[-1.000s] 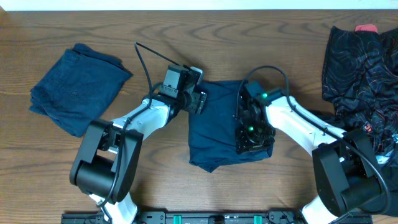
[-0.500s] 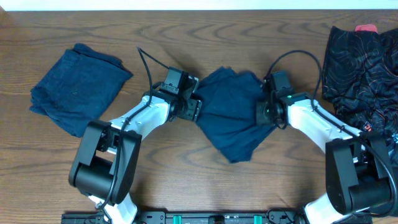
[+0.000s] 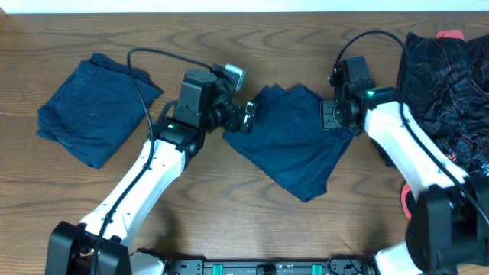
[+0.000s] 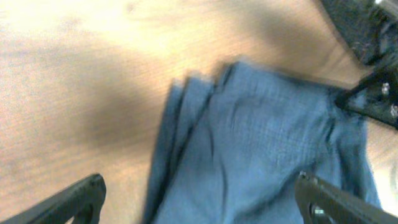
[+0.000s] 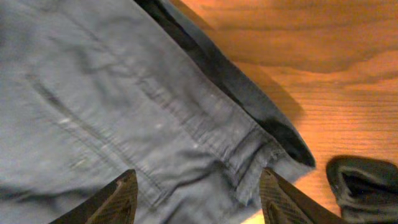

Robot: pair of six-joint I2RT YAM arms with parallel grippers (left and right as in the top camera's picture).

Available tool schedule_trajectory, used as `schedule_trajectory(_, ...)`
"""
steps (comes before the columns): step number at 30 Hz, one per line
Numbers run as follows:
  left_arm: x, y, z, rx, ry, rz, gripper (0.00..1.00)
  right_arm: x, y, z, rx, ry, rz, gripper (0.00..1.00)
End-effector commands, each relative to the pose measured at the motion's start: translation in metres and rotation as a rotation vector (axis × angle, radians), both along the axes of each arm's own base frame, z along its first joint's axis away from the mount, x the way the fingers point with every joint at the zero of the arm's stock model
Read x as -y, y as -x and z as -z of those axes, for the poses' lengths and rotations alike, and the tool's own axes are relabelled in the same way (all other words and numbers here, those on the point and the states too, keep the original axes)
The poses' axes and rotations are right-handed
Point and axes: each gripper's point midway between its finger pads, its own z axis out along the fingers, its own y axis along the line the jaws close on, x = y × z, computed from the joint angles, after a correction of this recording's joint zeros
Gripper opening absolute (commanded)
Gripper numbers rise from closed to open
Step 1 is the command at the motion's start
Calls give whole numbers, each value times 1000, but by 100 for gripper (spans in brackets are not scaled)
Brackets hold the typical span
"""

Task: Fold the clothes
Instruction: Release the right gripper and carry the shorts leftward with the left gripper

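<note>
A dark blue garment lies folded in a slanted shape at the table's middle, layered edges at its far left corner. My left gripper is at that corner, jaws wide open over the cloth in the left wrist view. My right gripper is at the garment's right edge, open over the seamed cloth in the right wrist view. Neither holds the cloth.
A folded blue garment lies at the far left. A pile of black patterned clothes with a red piece fills the right edge. Bare wooden table lies in front.
Both arms lifted, and the right moved toward the far side. The blue garment went from a bunched fold under the right arm to a flat slanted shape. Both grippers now stand open over it.
</note>
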Motion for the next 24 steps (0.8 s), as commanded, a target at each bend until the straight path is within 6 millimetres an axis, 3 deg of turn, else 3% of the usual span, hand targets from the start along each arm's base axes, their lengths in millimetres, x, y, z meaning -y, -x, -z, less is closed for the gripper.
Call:
schedule_trajectory(1, 3, -12, 18, 53, -77, 64, 98, 0, 6, -25, 22, -55, 16, 62)
schedule_trajectory(8, 14, -37, 80, -33, -141, 107, 98, 2, 33, -26, -65, -51, 22, 67)
schedule_trajectory(17, 46, -73, 110, -98, -72, 172, 98, 3, 44, -23, -111, -51, 24, 69)
schedule_trajectory(20, 54, -66, 134, -179, -28, 193, 98, 3, 44, -23, -111, -51, 24, 69)
schedule_trajectory(24, 71, -38, 151, -302, 37, 274, 98, 3, 44, -24, -110, -51, 23, 70)
